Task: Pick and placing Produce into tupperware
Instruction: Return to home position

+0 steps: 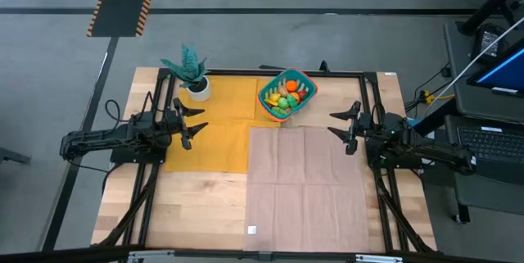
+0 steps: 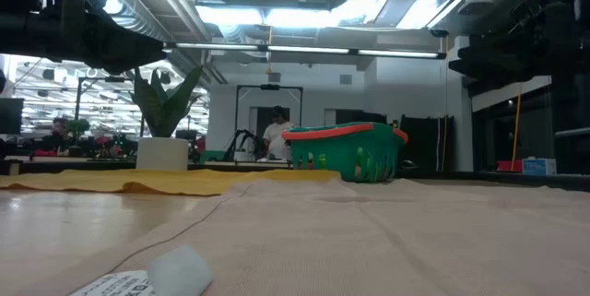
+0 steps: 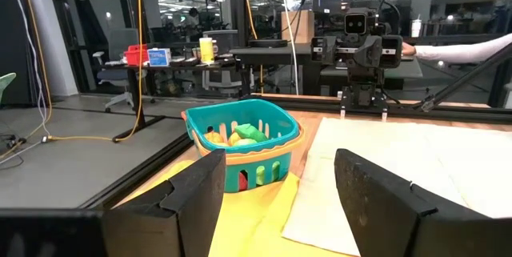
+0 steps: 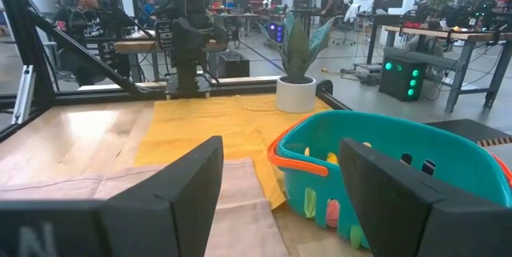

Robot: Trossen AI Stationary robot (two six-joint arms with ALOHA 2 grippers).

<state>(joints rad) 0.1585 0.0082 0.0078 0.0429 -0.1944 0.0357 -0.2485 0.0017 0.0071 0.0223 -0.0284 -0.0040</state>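
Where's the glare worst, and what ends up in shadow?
Low view: ceiling lights glare, leaving the left arm and the plant as dark silhouettes; the basket is well lit. High view: even light, only soft shadows.

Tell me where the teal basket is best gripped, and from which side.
Probably its orange rim, from above: the basket stands upright and open, so jaws can pinch the thin wall, one inside, one outside, clear of the toy fruit.

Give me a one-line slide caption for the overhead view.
Left gripper and right gripper face each other, open and empty; produce sits in the tupperware.
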